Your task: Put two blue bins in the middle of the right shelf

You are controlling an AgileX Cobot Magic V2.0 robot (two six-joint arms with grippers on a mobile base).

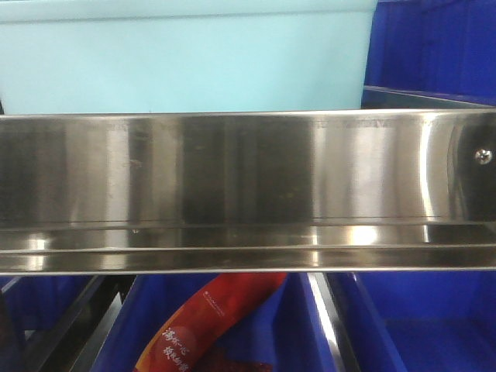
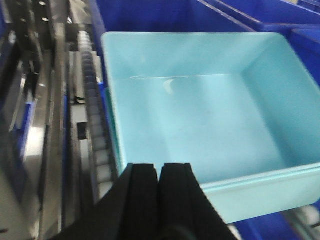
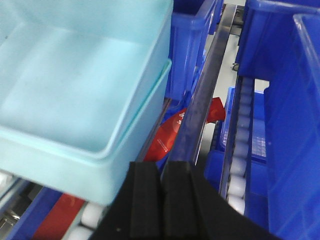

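Your target, the light blue bin [image 2: 200,125], sits empty on the shelf above the steel rail [image 1: 248,186], with dark blue bins [image 2: 165,15] behind and beside it. Neither arm has hold of it: the left gripper [image 2: 160,185] hangs just over its near rim with both pads pressed together on nothing, and the right gripper [image 3: 161,195] is likewise closed and empty beside the bin's corner. You look to be at the approach step, before any grasp. Next you need to part the jaws and seat them over a bin wall. Mind the room: roller tracks [image 2: 95,125] run alongside, and a red packet [image 1: 209,325] lies in a lower bin.
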